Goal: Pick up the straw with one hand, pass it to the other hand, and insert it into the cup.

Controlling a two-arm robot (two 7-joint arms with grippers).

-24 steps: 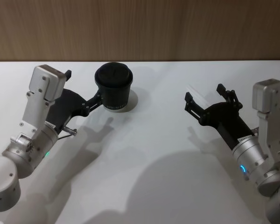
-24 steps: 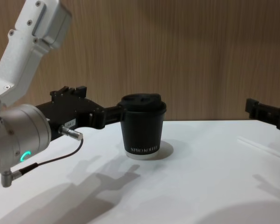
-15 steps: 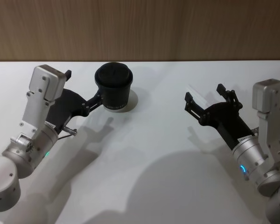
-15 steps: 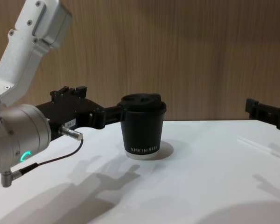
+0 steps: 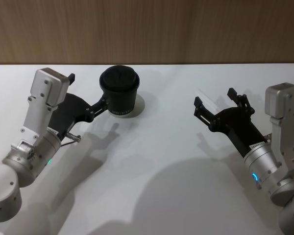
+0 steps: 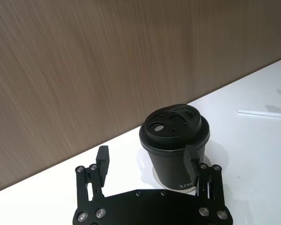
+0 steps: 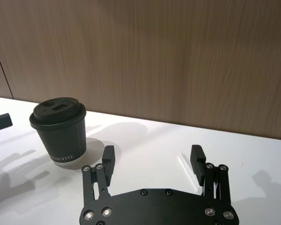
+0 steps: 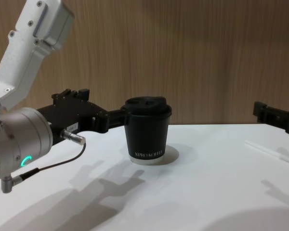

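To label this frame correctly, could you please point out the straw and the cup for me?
straw (image 6: 260, 113): left wrist view, middle of its white shaft.
cup (image 5: 119, 78): head view, centre of its domed black lid.

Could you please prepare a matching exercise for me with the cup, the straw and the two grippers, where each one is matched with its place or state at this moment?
Column 1
1. cup
2. straw
3. left gripper
4. right gripper

Column 2
A. open, close to the straw
B. standing upright with its lid on
C. open, one finger beside the cup
D. lying flat on the white table

Pairs: 1-B, 2-D, 3-C, 4-A
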